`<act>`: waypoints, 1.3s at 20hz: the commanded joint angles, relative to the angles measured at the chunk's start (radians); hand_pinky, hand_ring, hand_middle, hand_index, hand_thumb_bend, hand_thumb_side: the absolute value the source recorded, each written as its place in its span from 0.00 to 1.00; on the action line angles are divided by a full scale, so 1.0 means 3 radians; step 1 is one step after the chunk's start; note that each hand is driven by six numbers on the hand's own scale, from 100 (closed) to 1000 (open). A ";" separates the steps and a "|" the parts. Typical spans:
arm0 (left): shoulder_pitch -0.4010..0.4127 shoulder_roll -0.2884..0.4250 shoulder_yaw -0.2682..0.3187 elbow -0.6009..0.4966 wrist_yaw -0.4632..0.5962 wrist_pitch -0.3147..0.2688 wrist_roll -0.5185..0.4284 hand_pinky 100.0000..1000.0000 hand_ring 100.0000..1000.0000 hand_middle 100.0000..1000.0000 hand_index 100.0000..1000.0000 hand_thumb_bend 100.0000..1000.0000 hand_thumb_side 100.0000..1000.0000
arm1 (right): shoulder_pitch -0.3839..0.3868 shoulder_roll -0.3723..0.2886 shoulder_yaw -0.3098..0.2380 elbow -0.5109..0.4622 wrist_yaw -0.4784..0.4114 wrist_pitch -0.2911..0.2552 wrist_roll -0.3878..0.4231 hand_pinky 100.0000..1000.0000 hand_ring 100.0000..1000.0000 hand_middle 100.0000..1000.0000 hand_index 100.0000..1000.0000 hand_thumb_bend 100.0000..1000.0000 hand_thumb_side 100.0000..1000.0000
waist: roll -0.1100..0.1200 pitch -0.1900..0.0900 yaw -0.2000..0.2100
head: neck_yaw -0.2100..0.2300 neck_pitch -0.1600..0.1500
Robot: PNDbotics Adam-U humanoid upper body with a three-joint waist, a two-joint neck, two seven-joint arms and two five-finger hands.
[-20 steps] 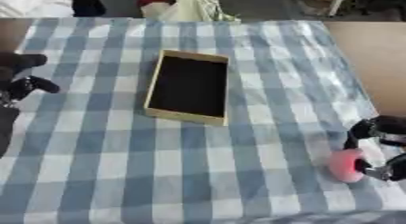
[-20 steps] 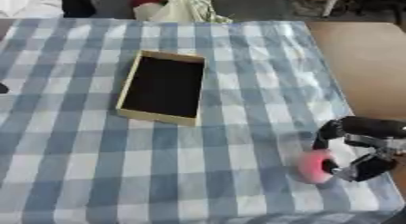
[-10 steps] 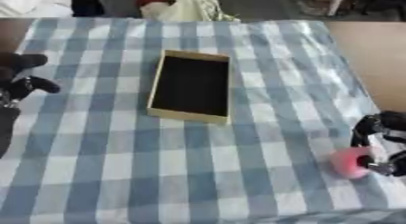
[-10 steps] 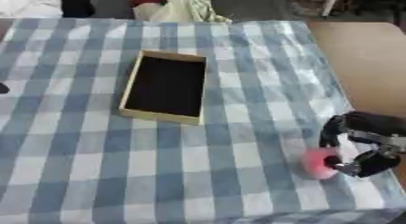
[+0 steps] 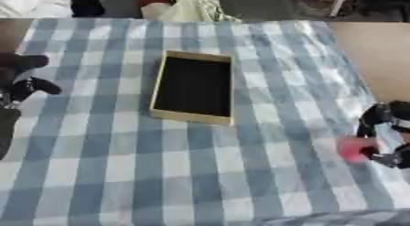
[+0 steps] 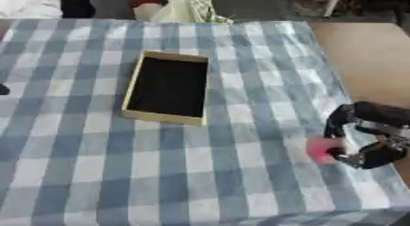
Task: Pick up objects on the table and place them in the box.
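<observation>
Right hand still curled round the pink object at counter's right edge, little moved; box unchanged; left hand idle, fingers open.

Both hands black: right hand, left hand.

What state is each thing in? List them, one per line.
Shallow tan cardboard box with dark inside: open, empty, flat on the cloth.
Small pink round object: at the table's right edge, inside the right hand's curl.
Right hand: curled round the pink object.
Left hand: idle at left edge.
</observation>
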State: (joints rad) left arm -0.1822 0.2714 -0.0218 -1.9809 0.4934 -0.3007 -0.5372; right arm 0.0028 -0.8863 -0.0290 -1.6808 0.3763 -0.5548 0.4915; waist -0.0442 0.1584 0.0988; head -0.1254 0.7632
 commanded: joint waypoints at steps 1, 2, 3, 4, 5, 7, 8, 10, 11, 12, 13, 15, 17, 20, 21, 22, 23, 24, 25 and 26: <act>-0.0012 0.0031 0.0020 -0.0064 -0.0013 0.0005 -0.0003 0.64 0.84 0.69 0.70 0.00 0.55 | -0.0086 -0.0170 -0.0083 -0.0082 -0.0010 0.0015 -0.0042 0.67 0.41 0.31 0.50 0.00 0.00 | -0.0002 -0.0041 -0.0002 | 0.0013 0.0023; -0.0012 0.0031 0.0019 -0.0064 -0.0015 0.0006 -0.0005 0.64 0.84 0.69 0.70 0.00 0.55 | -0.0114 -0.0173 -0.0080 -0.0088 -0.0005 0.0018 -0.0052 0.67 0.41 0.31 0.50 0.00 0.00 | -0.0002 -0.0040 0.0000 | 0.0016 0.0023; -0.0012 0.0032 0.0018 -0.0064 -0.0016 0.0006 -0.0008 0.64 0.84 0.69 0.70 0.00 0.55 | -0.0147 -0.0175 -0.0078 -0.0095 -0.0006 0.0021 -0.0063 0.67 0.41 0.31 0.50 0.00 0.00 | -0.0002 -0.0039 0.0003 | 0.0017 0.0023; -0.0012 0.0032 0.0018 -0.0064 -0.0015 0.0005 -0.0009 0.64 0.84 0.69 0.70 0.00 0.55 | -0.0179 -0.0180 -0.0077 -0.0100 -0.0007 0.0027 -0.0075 0.68 0.41 0.31 0.50 0.00 0.00 | -0.0002 -0.0038 0.0004 | 0.0018 0.0023; -0.0014 0.0032 0.0018 -0.0064 -0.0014 0.0005 -0.0008 0.64 0.84 0.69 0.70 0.00 0.55 | -0.0219 -0.0187 -0.0081 -0.0105 -0.0005 0.0034 -0.0088 0.68 0.41 0.31 0.51 0.00 0.00 | -0.0003 -0.0038 0.0006 | 0.0019 0.0022; -0.0016 0.0032 0.0014 -0.0064 -0.0012 0.0007 -0.0010 0.64 0.84 0.69 0.70 0.00 0.56 | -0.0324 -0.0198 -0.0091 -0.0115 0.0016 0.0054 -0.0124 0.70 0.41 0.31 0.51 0.00 0.00 | -0.0005 -0.0040 0.0011 | 0.0017 0.0021; -0.0016 0.0031 0.0011 -0.0064 -0.0011 0.0010 -0.0013 0.64 0.84 0.69 0.70 0.00 0.56 | -0.0382 -0.0202 -0.0088 -0.0118 0.0034 0.0068 -0.0144 0.70 0.42 0.32 0.51 0.00 0.00 | -0.0006 -0.0041 0.0013 | 0.0017 0.0021; -0.0020 0.0029 0.0007 -0.0064 -0.0007 0.0013 -0.0017 0.64 0.84 0.69 0.70 0.00 0.56 | -0.0532 -0.0209 -0.0062 -0.0127 0.0087 0.0112 -0.0183 0.71 0.42 0.32 0.51 0.00 0.00 | -0.0007 -0.0042 0.0028 | 0.0009 0.0018; -0.0021 0.0028 0.0005 -0.0064 -0.0004 0.0015 -0.0018 0.64 0.84 0.69 0.70 0.00 0.56 | -0.0612 -0.0208 -0.0043 -0.0129 0.0117 0.0132 -0.0197 0.72 0.42 0.32 0.51 0.00 0.00 | -0.0007 -0.0042 0.0037 | 0.0006 0.0017; -0.0023 0.0027 0.0003 -0.0064 -0.0002 0.0018 -0.0020 0.64 0.84 0.69 0.70 0.00 0.56 | -0.0715 -0.0200 -0.0014 -0.0126 0.0157 0.0155 -0.0208 0.73 0.43 0.32 0.51 0.00 0.00 | -0.0008 -0.0041 0.0045 | 0.0004 0.0014; -0.0026 0.0024 -0.0002 -0.0064 0.0000 0.0021 -0.0024 0.64 0.84 0.69 0.70 0.00 0.56 | -0.0824 -0.0187 0.0018 -0.0117 0.0200 0.0175 -0.0217 0.74 0.43 0.32 0.51 0.00 0.00 | -0.0008 -0.0040 0.0055 | 0.0002 0.0010; -0.0033 0.0018 -0.0010 -0.0064 0.0006 0.0028 -0.0032 0.64 0.84 0.69 0.70 0.00 0.56 | -0.1054 -0.0146 0.0090 -0.0092 0.0295 0.0211 -0.0228 0.75 0.44 0.33 0.51 0.00 0.00 | -0.0008 -0.0038 0.0074 | 0.0005 0.0005; -0.0042 0.0013 -0.0016 -0.0064 0.0015 0.0032 -0.0039 0.64 0.84 0.69 0.70 0.00 0.56 | -0.1301 -0.0086 0.0173 -0.0050 0.0404 0.0233 -0.0224 0.77 0.44 0.33 0.51 0.00 0.00 | -0.0004 -0.0035 0.0093 | 0.0002 -0.0001; -0.0055 0.0007 -0.0024 -0.0064 0.0029 0.0037 -0.0046 0.64 0.84 0.69 0.70 0.00 0.56 | -0.1669 0.0048 0.0297 0.0064 0.0572 0.0230 -0.0202 0.78 0.45 0.34 0.51 0.00 0.00 | 0.0003 -0.0034 0.0123 | -0.0018 -0.0006; -0.0057 0.0004 -0.0027 -0.0064 0.0033 0.0039 -0.0048 0.64 0.84 0.69 0.70 0.00 0.56 | -0.1794 0.0109 0.0336 0.0122 0.0627 0.0222 -0.0191 0.79 0.45 0.34 0.51 0.00 0.00 | 0.0005 -0.0033 0.0132 | -0.0028 -0.0008; -0.0060 0.0000 -0.0030 -0.0064 0.0036 0.0042 -0.0051 0.64 0.84 0.69 0.70 0.00 0.56 | -0.1928 0.0185 0.0377 0.0189 0.0689 0.0209 -0.0176 0.79 0.45 0.34 0.51 0.00 0.00 | 0.0007 -0.0032 0.0142 | -0.0037 -0.0014; -0.0063 -0.0004 -0.0031 -0.0064 0.0037 0.0044 -0.0053 0.64 0.84 0.69 0.70 0.00 0.56 | -0.2056 0.0265 0.0415 0.0251 0.0755 0.0185 -0.0164 0.80 0.46 0.35 0.52 0.00 0.00 | 0.0010 -0.0030 0.0153 | -0.0046 -0.0019; -0.0066 -0.0007 -0.0033 -0.0064 0.0041 0.0045 -0.0054 0.64 0.84 0.69 0.70 0.00 0.56 | -0.2181 0.0353 0.0454 0.0316 0.0829 0.0163 -0.0150 0.80 0.47 0.35 0.52 0.00 0.00 | 0.0013 -0.0027 0.0161 | -0.0052 -0.0023; -0.0070 -0.0009 -0.0034 -0.0064 0.0045 0.0045 -0.0055 0.64 0.84 0.69 0.70 0.00 0.56 | -0.2283 0.0427 0.0487 0.0372 0.0899 0.0135 -0.0145 0.82 0.48 0.36 0.52 0.00 0.00 | 0.0015 -0.0026 0.0169 | -0.0060 -0.0023; -0.0074 -0.0013 -0.0037 -0.0064 0.0049 0.0047 -0.0055 0.64 0.84 0.69 0.70 0.00 0.56 | -0.2396 0.0514 0.0509 0.0435 0.1002 0.0121 -0.0146 0.82 0.49 0.38 0.51 0.00 0.00 | 0.0017 -0.0024 0.0177 | -0.0070 -0.0021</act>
State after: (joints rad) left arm -0.1938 0.2620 -0.0311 -1.9809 0.5023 -0.2871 -0.5510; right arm -0.6924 -0.7367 0.1227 -1.5645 0.6467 -0.5094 0.4452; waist -0.0427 0.1621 0.1523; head -0.1408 0.7626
